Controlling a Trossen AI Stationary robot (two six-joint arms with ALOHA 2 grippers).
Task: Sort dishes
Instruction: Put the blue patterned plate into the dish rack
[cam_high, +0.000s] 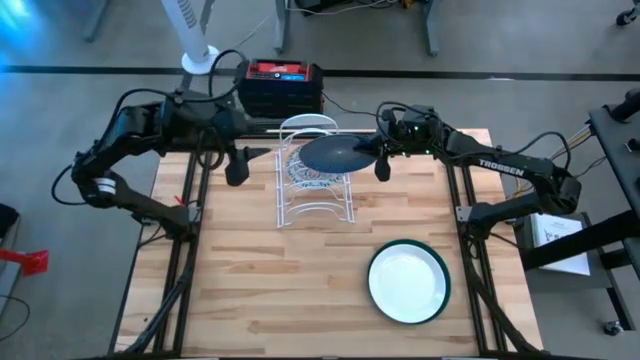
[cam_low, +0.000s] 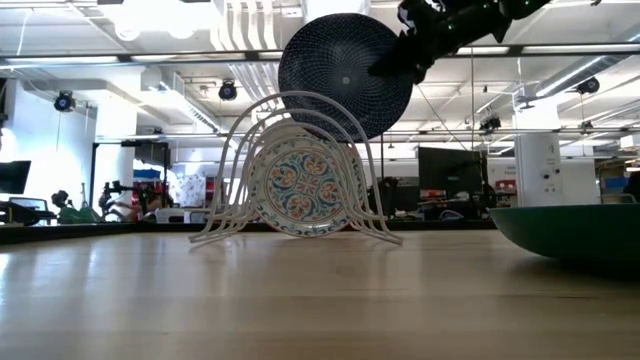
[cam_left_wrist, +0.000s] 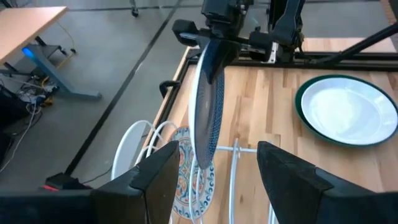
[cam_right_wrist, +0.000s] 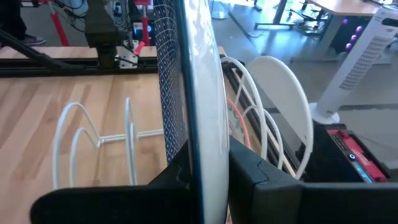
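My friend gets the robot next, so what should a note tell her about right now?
Right gripper: shut on the blue dish, held on edge above the white wire rack.
Left gripper: open, empty, beside the rack.
Done: floral dish and plain white dish stand in the rack.
Left: slot the blue dish; the green dish lies flat on the table.

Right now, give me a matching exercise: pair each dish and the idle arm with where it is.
Things:
1. blue speckled dish
2. floral dish
3. green dish
4. left gripper

Places:
A. flat on the table, away from the rack
B. standing on edge in the white wire rack
C. held above the rack in the right gripper
D. beside the rack, fingers open, holding nothing

Pairs: 1-C, 2-B, 3-A, 4-D
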